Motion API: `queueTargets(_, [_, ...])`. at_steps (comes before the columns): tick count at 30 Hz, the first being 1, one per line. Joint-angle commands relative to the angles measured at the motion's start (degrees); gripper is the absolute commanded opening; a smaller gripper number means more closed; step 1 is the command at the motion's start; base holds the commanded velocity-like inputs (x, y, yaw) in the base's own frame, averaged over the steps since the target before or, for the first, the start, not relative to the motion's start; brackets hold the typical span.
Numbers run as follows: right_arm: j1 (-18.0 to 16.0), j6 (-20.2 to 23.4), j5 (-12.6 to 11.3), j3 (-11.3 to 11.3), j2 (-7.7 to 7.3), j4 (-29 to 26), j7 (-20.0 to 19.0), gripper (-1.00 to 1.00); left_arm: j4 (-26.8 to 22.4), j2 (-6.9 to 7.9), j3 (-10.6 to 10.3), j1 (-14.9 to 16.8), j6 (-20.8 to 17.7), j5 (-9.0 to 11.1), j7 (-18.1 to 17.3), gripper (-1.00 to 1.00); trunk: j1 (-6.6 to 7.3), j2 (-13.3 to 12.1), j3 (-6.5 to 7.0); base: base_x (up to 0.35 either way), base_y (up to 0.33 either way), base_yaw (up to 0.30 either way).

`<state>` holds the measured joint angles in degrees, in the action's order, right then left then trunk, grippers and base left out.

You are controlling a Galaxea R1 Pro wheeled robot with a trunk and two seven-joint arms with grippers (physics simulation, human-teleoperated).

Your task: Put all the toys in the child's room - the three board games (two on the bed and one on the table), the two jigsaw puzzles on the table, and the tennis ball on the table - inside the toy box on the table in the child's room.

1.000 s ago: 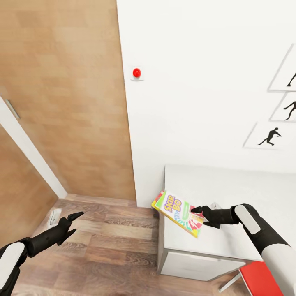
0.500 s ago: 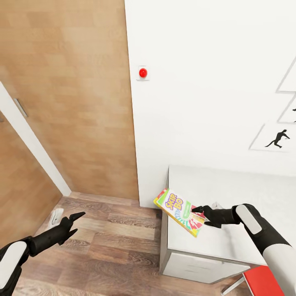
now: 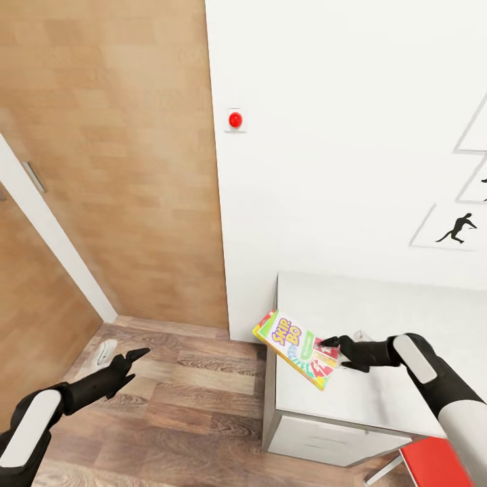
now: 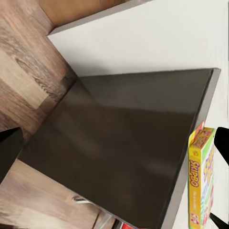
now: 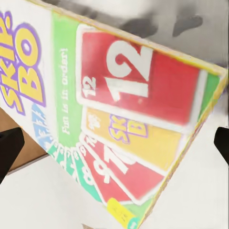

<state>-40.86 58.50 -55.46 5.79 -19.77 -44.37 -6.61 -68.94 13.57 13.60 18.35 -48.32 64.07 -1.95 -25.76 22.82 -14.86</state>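
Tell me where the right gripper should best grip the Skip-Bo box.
Probably the Skip-Bo box's near edge by the red cards, approached from the robot's right, where the right gripper is. The box is flat and thin, tilted over the table's corner, so its faces suit a pinch.

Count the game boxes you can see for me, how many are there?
1. The SKIP-BO board game sits at the left end of the table, sticking out past its edge, with the right gripper at its corner. Other games may be out of sight.
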Motion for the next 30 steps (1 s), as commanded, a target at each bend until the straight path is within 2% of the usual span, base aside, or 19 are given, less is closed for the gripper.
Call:
queueTargets(1, [-0.06,-0.40,0.53,0.12,-1.01,-0.56,-0.55,1.00,0.34,-0.93,0.01,0.48,0.77,-0.54,-0.20,1.00,-0.03,0.11,-0.11,0.000,0.000,0.001])
queueTargets(2, [-0.03,-1.03,0.51,0.11,-2.12,-1.24,-0.52,1.00,0.89,-1.96,-0.06,1.02,1.91,-0.84,-0.19,1.00,-0.03,0.11,-0.11,0.000,0.000,0.001])
queueTargets(3, [-0.03,-1.03,0.51,0.11,-2.12,-1.24,-0.52,1.00,0.89,-1.96,-0.06,1.02,1.91,-0.84,-0.19,1.00,-0.03,0.11,-0.11,0.000,0.000,0.001])
queueTargets(7, [0.37,-4.29,0.44,0.03,-6.56,-5.03,-0.61,1.00,7.28,-6.24,-0.95,5.67,5.94,-2.79,-0.26,1.00,-0.03,0.11,-0.11,0.000,0.000,0.000])
queueTargets(8, [0.37,-4.29,0.44,0.03,-6.56,-5.03,-0.61,1.00,7.28,-6.24,-0.95,5.67,5.94,-2.79,-0.26,1.00,-0.03,0.11,-0.11,0.000,0.000,0.000])
queueTargets(11, [0.80,-7.00,0.40,-0.80,-9.25,-7.92,-0.69,1.00,16.00,-8.72,-3.64,10.63,8.21,-6.57,-0.86,1.00,-0.03,0.11,-0.11,0.000,0.000,0.000])
queueTargets(12, [0.80,-7.00,0.40,-0.80,-9.25,-7.92,-0.69,1.00,16.00,-8.72,-3.64,10.63,8.21,-6.57,-0.86,1.00,-0.03,0.11,-0.11,0.000,0.000,0.000])
queueTargets(13, [0.99,-7.86,0.39,-1.38,-10.02,-8.64,-0.72,1.00,19.02,-9.30,-4.93,12.37,9.13,-8.15,-1.27,1.00,-0.03,0.11,-0.11,0.000,0.000,0.000])
queueTargets(14, [0.99,-7.86,0.39,-1.38,-10.02,-8.64,-0.72,1.00,19.02,-9.30,-4.93,12.37,9.13,-8.15,-1.27,1.00,-0.03,0.11,-0.11,0.000,0.000,0.000])
queueTargets(16, [1.54,-9.39,0.37,-2.73,-11.20,-9.73,-0.81,1.00,24.86,-10.16,-7.71,15.72,11.55,-11.28,-2.65,1.00,-0.03,0.11,-0.11,0.000,0.000,0.000])
queueTargets(17, [1.54,-9.39,0.37,-2.73,-11.20,-9.73,-0.81,1.00,24.86,-10.16,-7.71,15.72,11.55,-11.28,-2.65,1.00,-0.03,0.11,-0.11,0.000,0.000,0.000])
queueTargets(19, [2.20,-10.73,0.37,-4.04,-11.95,-10.64,-0.86,1.00,30.12,-10.75,-10.24,18.56,14.52,-13.59,-4.67,1.00,-0.03,0.11,-0.11,0.000,0.000,0.000])
queueTargets(20, [2.20,-10.73,0.37,-4.04,-11.95,-10.64,-0.86,1.00,30.12,-10.75,-10.24,18.56,14.52,-13.59,-4.67,1.00,-0.03,0.11,-0.11,0.000,0.000,0.000])
queueTargets(22, [2.91,-11.81,0.36,-5.05,-12.43,-11.77,-0.89,1.00,34.70,-11.13,-12.10,20.67,17.19,-15.22,-6.89,1.00,-0.03,0.11,-0.11,0.000,0.000,0.000])
queueTargets(23, [2.91,-11.81,0.36,-5.05,-12.43,-11.77,-0.89,1.00,34.70,-11.13,-12.10,20.67,17.19,-15.22,-6.89,1.00,-0.03,0.11,-0.11,0.000,0.000,0.000])
queueTargets(26, [3.95,-13.03,0.36,-5.93,-12.79,-13.75,-0.92,1.00,39.35,-11.46,-13.70,22.48,19.94,-16.61,-9.53,1.00,-0.03,0.11,-0.11,0.000,0.000,0.000])
queueTargets(30, [4.81,-13.64,0.35,-6.26,-12.83,-15.04,-0.96,1.00,41.16,-11.59,-14.32,23.02,21.04,-17.17,-10.62,1.00,-0.03,0.11,-0.11,0.000,0.000,0.000])
